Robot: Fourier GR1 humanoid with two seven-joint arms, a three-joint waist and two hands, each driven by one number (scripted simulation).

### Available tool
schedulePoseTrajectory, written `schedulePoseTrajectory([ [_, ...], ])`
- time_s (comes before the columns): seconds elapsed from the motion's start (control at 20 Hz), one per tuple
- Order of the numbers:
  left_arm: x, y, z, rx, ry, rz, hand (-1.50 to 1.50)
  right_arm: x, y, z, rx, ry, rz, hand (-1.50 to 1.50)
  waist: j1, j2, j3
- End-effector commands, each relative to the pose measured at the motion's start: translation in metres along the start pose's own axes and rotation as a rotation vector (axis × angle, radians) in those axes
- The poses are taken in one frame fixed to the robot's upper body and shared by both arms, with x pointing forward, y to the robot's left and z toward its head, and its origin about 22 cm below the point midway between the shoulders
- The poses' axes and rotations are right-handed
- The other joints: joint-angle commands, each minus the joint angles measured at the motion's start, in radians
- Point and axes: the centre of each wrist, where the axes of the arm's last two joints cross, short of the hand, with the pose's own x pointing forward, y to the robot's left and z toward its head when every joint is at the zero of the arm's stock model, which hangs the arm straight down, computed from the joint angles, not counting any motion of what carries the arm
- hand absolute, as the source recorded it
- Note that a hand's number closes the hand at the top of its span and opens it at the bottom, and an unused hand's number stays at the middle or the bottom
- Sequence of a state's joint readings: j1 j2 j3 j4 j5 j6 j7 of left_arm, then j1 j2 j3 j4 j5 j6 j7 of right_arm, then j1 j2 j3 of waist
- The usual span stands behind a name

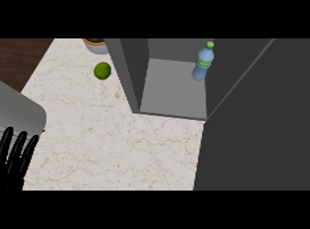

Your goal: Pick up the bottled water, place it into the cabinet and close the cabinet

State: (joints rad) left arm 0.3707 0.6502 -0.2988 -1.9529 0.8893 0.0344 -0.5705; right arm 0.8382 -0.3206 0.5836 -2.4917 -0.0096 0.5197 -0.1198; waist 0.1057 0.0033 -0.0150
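Bottled water (204,62): upright inside the open cabinet (173,89), upper centre-right of frame, standing at the right rear of the grey shelf floor. Green cap up, blue body. No hand touches it; judged as already placed, so the put-away step looks done.

Cabinet door (262,120): large dark panel filling the right side of frame, swung out toward the viewer. Cabinet therefore open; closing it appears to be the step left. The door's free edge is not clearly separable from the panel, so where to push cannot be fixed from here.

Left hand (9,154): lower left of frame, black fingers straight and apart, pointing up, holding nothing. Reads as resting, well apart from cabinet and bottle.

Right hand: not visible in this view; state unknown.

Elsewhere on the marble counter (104,147): a green lime (102,70) upper left, near the cabinet's left wall, not touching it. A pot (96,44) is partly visible at the top edge.
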Motion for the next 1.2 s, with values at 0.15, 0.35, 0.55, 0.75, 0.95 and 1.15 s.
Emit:
schedulePoseTrajectory([
  [0.15,0.013,0.011,-0.001,-0.055,0.007,0.012,-1.5,0.013,0.018,-0.025,0.258,-0.011,-0.009,1.5,0.055,0.014,-0.002],
  [0.35,0.016,0.014,-0.003,-0.086,0.007,0.011,-1.5,0.009,0.014,-0.031,0.278,-0.014,0.004,1.5,0.089,0.026,-0.005],
  [0.55,0.021,0.018,-0.005,-0.109,0.014,0.0,-1.5,0.009,0.008,-0.035,0.285,-0.011,0.049,1.5,0.119,0.029,-0.008],
  [0.75,0.023,0.019,-0.008,-0.129,0.025,0.005,-1.5,0.016,-0.004,-0.037,0.373,0.036,0.197,-1.5,0.151,0.027,-0.013],
  [0.95,0.026,0.024,-0.008,-0.147,0.04,-0.005,-1.5,0.021,-0.012,-0.043,0.419,0.02,0.271,1.5,0.165,0.025,-0.015],
  [1.15,0.029,0.026,-0.011,-0.147,0.031,-0.006,-1.5,0.017,-0.013,-0.05,0.415,0.029,0.269,1.5,0.158,0.025,-0.016],
])
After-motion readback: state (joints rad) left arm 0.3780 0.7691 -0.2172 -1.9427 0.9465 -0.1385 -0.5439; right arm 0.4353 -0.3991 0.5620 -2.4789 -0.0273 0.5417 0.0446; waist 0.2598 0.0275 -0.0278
